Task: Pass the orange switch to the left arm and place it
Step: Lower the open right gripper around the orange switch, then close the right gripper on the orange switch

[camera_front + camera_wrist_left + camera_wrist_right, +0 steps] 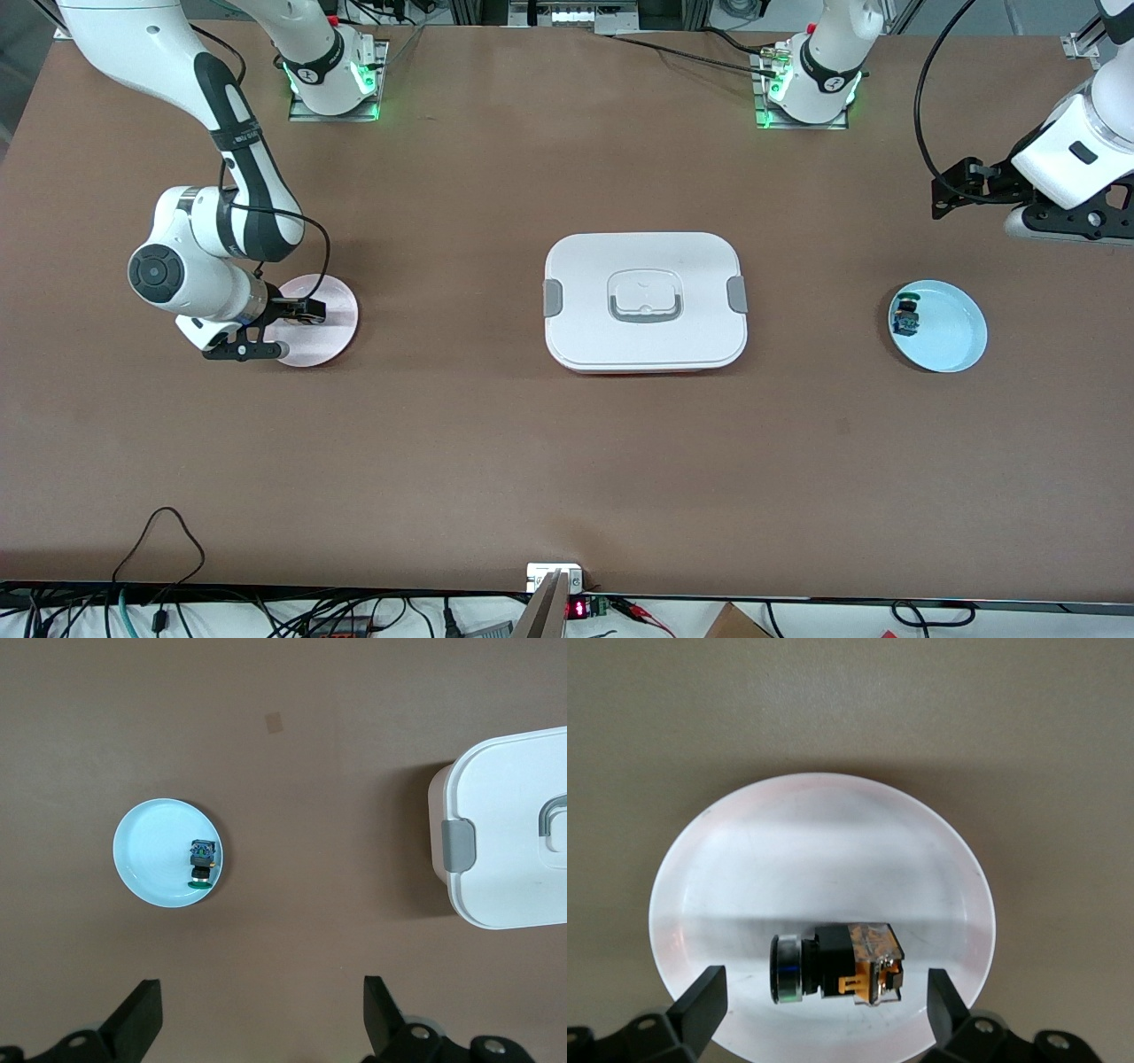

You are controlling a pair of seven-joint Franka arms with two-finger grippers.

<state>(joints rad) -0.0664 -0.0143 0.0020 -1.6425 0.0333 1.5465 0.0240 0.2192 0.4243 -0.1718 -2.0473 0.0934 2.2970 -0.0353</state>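
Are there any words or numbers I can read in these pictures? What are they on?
Red digits glow on a small display at the table edge nearest the front camera: too small to read.
Round marks on the two arm bases: too small to read.
The box, pink plate, blue plate, orange switch and green switch: no writing visible.

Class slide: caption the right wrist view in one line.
Open right pincer hovers over the orange switch lying on its side in the pink plate.
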